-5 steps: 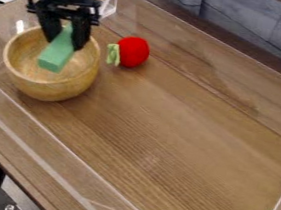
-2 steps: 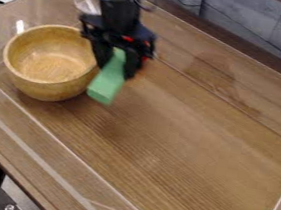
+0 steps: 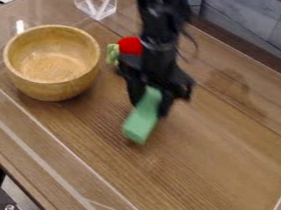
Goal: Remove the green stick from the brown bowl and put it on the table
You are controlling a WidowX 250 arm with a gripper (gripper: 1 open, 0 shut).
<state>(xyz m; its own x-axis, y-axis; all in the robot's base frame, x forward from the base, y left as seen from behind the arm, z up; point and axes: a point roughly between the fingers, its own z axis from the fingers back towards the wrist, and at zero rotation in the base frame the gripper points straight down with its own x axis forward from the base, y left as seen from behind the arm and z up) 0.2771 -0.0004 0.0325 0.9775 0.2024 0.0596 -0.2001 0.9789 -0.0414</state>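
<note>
Clenched on the green stick (image 3: 140,125), the gripper (image 3: 149,100) has carried it from the brown bowl (image 3: 50,63) over open tabletop (image 3: 84,174), leaving only lowering and release.

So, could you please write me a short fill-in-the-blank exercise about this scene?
The tool holds the ____ stick. The wooden bowl stands on the ____. The red fruit lies ____ the bowl, on the tabletop. The fruit's small leaf is ____.

Missing words: green; table; outside; green.
</note>
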